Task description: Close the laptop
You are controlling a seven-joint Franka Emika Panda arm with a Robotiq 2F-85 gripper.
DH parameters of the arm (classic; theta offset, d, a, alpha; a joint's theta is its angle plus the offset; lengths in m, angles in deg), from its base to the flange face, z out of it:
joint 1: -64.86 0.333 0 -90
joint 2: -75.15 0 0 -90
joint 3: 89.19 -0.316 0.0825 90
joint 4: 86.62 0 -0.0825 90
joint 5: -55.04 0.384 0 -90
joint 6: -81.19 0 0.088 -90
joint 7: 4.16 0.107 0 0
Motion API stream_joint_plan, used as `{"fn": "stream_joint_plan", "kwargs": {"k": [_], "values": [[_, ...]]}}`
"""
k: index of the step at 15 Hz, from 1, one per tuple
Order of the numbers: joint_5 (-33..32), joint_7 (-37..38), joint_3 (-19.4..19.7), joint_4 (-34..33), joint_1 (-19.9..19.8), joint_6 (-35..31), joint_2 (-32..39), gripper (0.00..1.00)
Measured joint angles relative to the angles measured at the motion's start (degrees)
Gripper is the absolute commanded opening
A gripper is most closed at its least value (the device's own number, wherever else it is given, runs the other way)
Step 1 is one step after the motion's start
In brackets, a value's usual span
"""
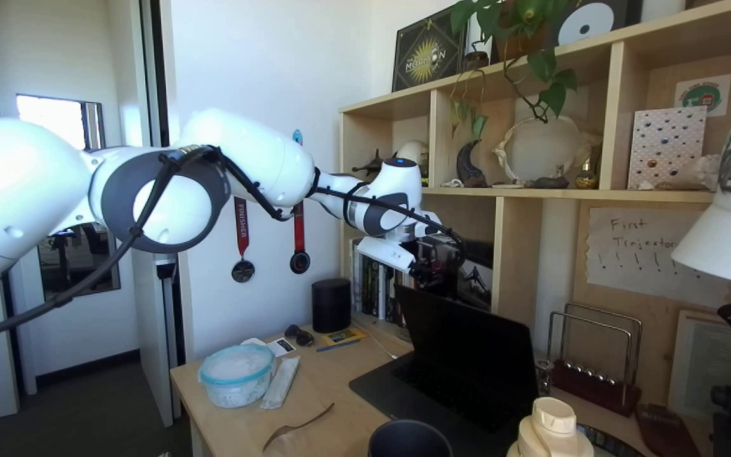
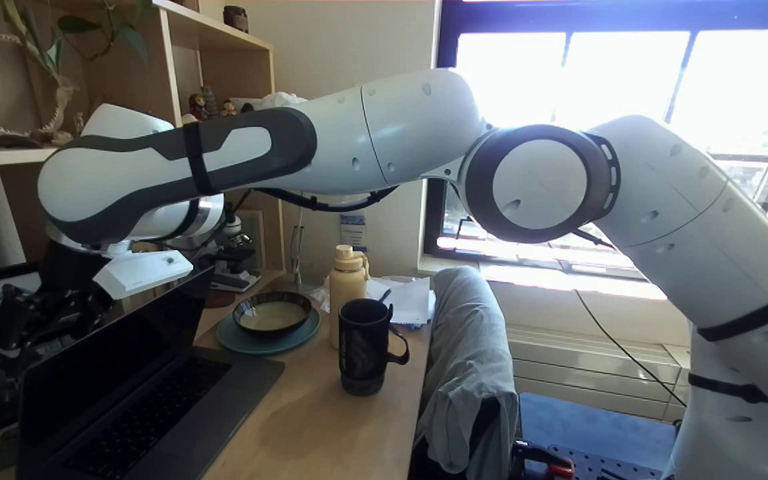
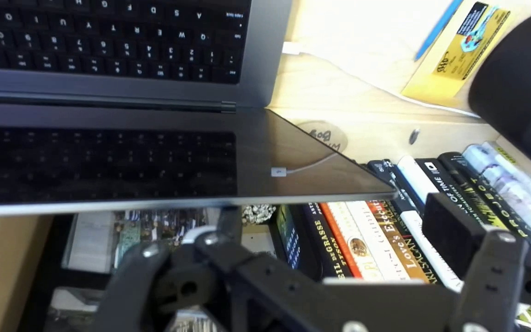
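With the end effector (image 3: 339, 223) noted spread behind the raised lid (image 1: 474, 336), the laptop (image 1: 448, 374) could be slid along the desk (image 1: 340, 374), unclosed, if pushed too low.

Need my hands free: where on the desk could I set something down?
Bare desk shows between the laptop, fork and black mug, and also between the laptop, white packet and blue stick. It is crowded where the mug, tan bottle, teal plate and the bowl on it cluster.
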Motion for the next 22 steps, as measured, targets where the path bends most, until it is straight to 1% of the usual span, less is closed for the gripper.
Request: {"fn": "stream_joint_plan", "kwargs": {"k": [2, 6, 11, 16, 22], "values": [[0.8, 0.1, -0.1, 0.0, 0.0, 1.5, 0.0, 1.0], [0.9, 0.3, -0.2, 0.9, 0.5, 1.6, 0.5, 1.0], [1.3, 2.9, -0.4, 3.8, 0.9, 1.8, 0.7, 1.0], [1.3, 5.8, -0.4, 6.4, 0.8, 4.0, 0.5, 1.0], [1.2, 6.5, 0.3, 9.8, 0.8, 2.8, 0.3, 1.0]]}}
